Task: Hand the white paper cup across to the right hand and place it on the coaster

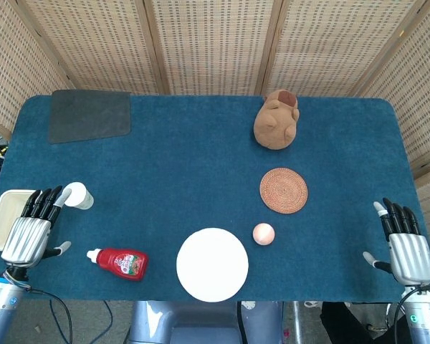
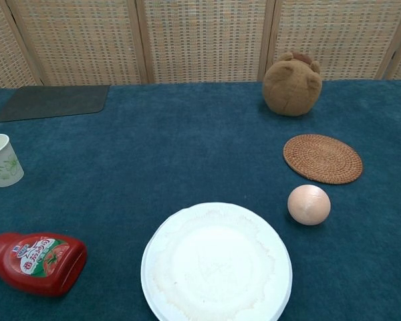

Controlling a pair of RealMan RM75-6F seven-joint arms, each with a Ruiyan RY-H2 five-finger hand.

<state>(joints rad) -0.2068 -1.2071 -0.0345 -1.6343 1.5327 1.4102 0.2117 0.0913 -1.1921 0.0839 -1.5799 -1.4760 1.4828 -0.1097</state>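
The white paper cup [image 1: 78,195] [image 2: 2,160] stands upright near the table's left edge. My left hand [image 1: 32,227] hovers just left of it and a little nearer the front, fingers straight and apart, holding nothing. The round woven coaster [image 1: 283,190] [image 2: 322,158] lies on the right half of the table with nothing on it. My right hand [image 1: 405,244] is at the front right corner, far from the coaster, fingers spread and empty. Neither hand shows in the chest view.
A red ketchup bottle [image 1: 119,261] lies on its side near the front left. A white paper plate [image 1: 212,264] sits front centre, a small peach ball [image 1: 264,232] beside it. A brown plush toy [image 1: 276,119] and grey mat [image 1: 89,115] are at the back. A cream tray [image 1: 1,215] sits under my left hand.
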